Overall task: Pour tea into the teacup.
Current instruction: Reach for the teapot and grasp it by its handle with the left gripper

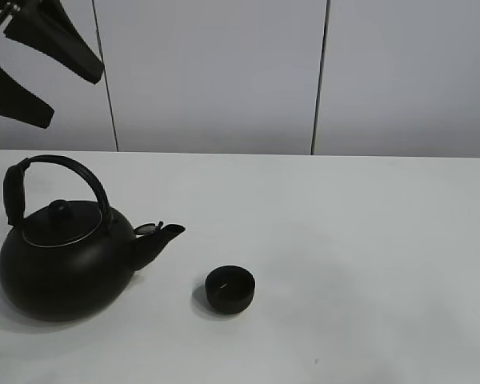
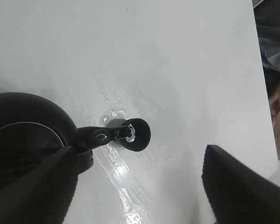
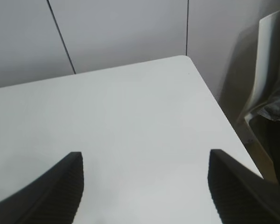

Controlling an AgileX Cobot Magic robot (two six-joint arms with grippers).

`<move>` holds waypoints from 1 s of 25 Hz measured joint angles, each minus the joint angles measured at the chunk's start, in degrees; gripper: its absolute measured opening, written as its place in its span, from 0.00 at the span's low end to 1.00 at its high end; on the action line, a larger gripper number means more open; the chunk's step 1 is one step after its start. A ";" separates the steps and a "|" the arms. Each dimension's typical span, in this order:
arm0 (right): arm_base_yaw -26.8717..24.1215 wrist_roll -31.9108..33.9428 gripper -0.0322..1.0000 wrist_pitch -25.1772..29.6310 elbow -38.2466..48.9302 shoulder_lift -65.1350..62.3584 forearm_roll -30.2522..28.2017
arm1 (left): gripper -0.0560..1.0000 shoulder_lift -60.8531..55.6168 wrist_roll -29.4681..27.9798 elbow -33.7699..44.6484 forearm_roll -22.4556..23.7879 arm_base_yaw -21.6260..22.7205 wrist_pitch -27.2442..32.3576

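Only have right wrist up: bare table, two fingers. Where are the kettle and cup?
Observer: High view: the kettle stands at the left. The cup is just right of it, and the spout points toward it without touching.
Operator: Left got the handle?
Observer: No. The left gripper is open, up above the kettle, holding nothing.
Operator: Table dry?
Observer: No. Left wrist shows wet spots on the table beside the cup.
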 joint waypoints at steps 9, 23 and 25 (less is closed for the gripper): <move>5.92 1.82 0.53 0.00 8.86 -1.81 -4.27 | 0.56 0.00 0.00 0.00 0.00 0.00 0.00; 17.37 6.28 0.53 1.31 9.77 -1.81 -8.95 | 0.56 0.00 0.00 0.00 0.00 0.00 0.00; 17.37 6.28 0.53 1.31 9.77 -1.81 -8.95 | 0.56 0.00 0.00 0.00 0.00 0.00 0.00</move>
